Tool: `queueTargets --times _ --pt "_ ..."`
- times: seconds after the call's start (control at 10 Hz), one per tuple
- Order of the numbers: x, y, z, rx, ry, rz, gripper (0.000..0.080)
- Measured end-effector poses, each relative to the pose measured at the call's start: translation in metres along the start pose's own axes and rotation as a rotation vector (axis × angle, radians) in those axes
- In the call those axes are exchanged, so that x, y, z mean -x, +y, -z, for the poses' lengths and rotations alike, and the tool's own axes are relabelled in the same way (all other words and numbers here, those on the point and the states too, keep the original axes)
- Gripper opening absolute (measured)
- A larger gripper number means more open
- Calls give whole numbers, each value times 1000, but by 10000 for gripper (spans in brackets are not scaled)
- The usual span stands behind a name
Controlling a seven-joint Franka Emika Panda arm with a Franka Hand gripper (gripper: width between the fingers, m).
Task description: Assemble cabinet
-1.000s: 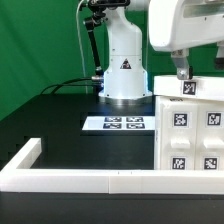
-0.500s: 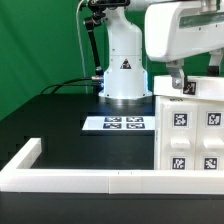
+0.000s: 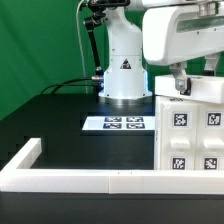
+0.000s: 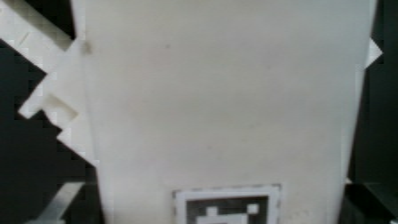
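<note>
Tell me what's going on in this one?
A Franka arm's gripper is down at the top edge of the white cabinet, which stands at the exterior view's right with its tagged drawer blocks facing the camera. Whether the fingers are closed on it cannot be told. The marker board lies flat beside it.

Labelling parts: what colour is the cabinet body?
White, clearest in the exterior view: cabinet.
</note>
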State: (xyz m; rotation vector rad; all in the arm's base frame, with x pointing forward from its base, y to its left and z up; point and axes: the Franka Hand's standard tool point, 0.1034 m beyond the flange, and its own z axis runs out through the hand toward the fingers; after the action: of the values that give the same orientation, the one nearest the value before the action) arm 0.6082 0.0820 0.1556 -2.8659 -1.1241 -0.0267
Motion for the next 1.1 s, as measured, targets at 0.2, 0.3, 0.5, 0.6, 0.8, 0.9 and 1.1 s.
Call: queueTargets --times 0.2,0.3,0.5,0.6,0.8,0.9,1.1 --pt "0 0 0 -1 1 -75 554" --pt "0 0 0 -1 0 -156 554" --pt "0 0 0 -7 13 -327 554" --pt "0 0 -1 -6 35 -452 554" --pt "0 0 -1 -12 73 -712 555" --pt "0 -1 -1 -14 100 -833 556" --pt "-1 -2 -1 -25 114 -1072 556"
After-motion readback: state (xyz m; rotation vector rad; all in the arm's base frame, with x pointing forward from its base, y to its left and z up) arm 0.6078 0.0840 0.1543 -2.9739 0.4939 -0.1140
